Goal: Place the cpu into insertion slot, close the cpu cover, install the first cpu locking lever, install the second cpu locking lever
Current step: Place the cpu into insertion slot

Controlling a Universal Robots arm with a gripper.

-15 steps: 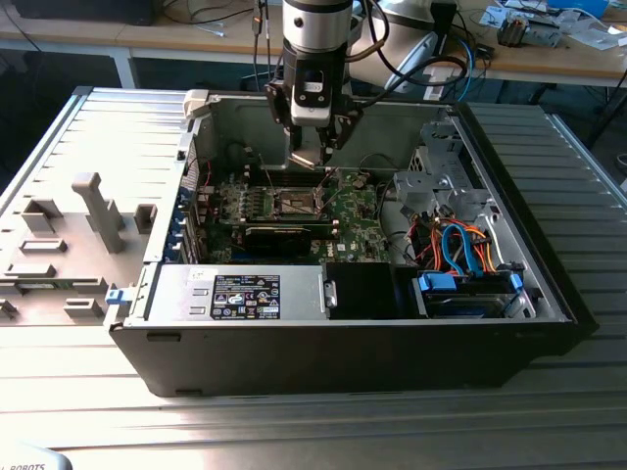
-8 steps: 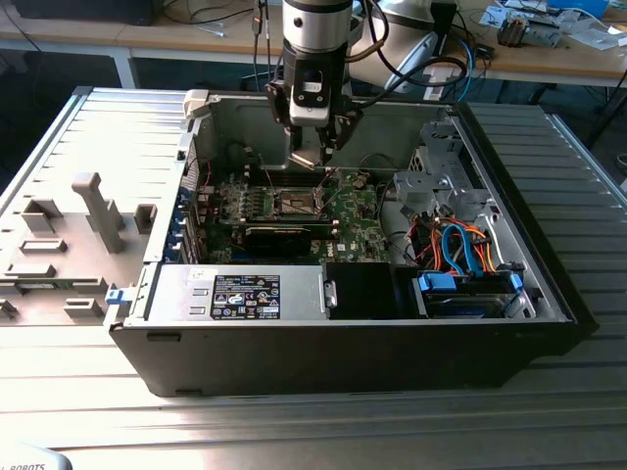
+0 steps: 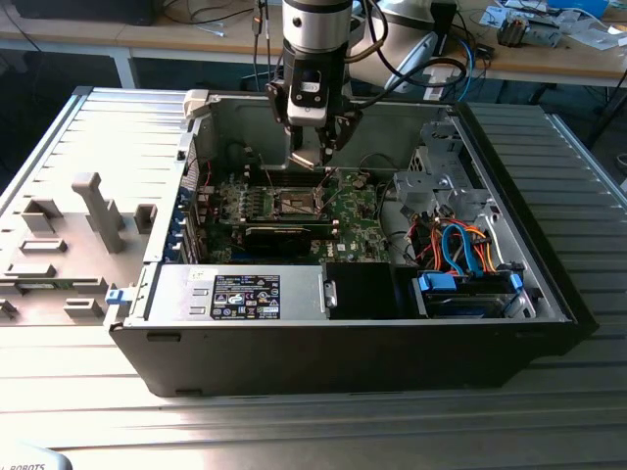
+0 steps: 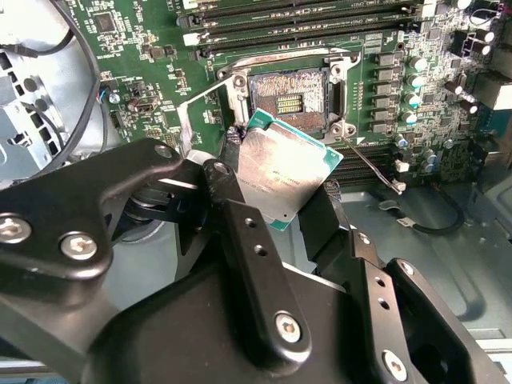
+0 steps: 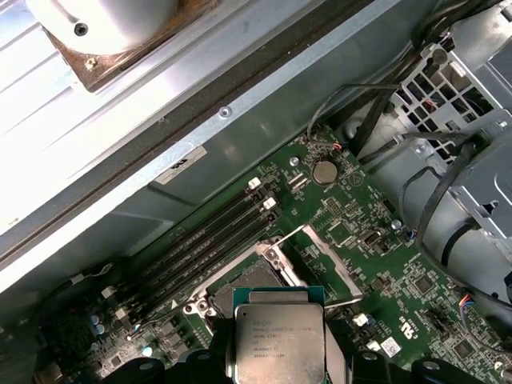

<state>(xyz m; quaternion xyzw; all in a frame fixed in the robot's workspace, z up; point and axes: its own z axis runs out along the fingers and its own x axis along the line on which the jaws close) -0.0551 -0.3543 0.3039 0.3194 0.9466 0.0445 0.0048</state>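
cpu [image 4: 282, 172], just one, pinched by its edges in the gripper [image 4: 278, 190] fingers, hanging above the far edge of the single insertion slot [image 4: 288, 100]; slot bare, one cpu cover [image 5: 340, 268] swung clear beside it.

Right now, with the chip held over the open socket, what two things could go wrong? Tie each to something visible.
1. The cpu, clamped in the gripper, looks turned relative to the insertion slot below; it might seat skewed and damage the contacts.
2. The cpu cover stands open beside the slot, so a descending gripper could snag it.
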